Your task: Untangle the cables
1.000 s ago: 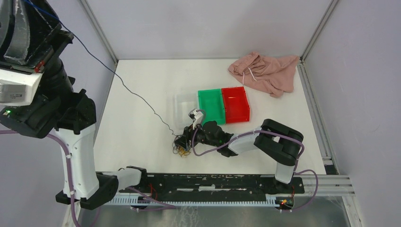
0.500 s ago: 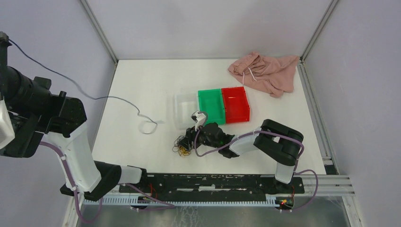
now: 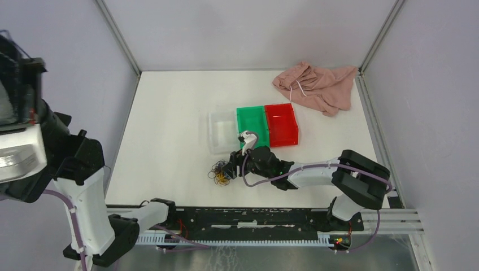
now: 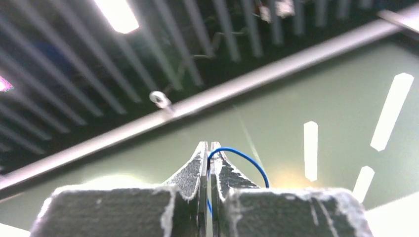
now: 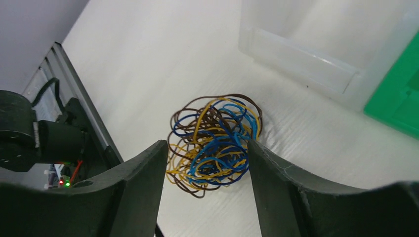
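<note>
The cables (image 3: 219, 173) lie in a small tangled clump of blue, yellow and brown loops on the white table, in front of the clear bin (image 3: 220, 131). My right gripper (image 3: 230, 168) is low at the clump's right side. In the right wrist view the right gripper (image 5: 206, 146) stands open, with the cables (image 5: 213, 139) between its two dark fingers, neither pressing on them. In the left wrist view my left gripper (image 4: 208, 149) is shut on one blue cable (image 4: 248, 159), which arcs off to the right; it is raised high and points up at the ceiling.
A green bin (image 3: 252, 125) and a red bin (image 3: 281, 124) stand right of the clear bin. A pink cloth (image 3: 316, 84) lies at the back right corner. The left arm (image 3: 79, 175) rises tall at the table's left edge. The black base rail (image 3: 248, 217) runs along the near edge.
The left arm has stayed high with the blue cable, which was stretched from the clump across the table and has now left the table. The right gripper has opened wider.
</note>
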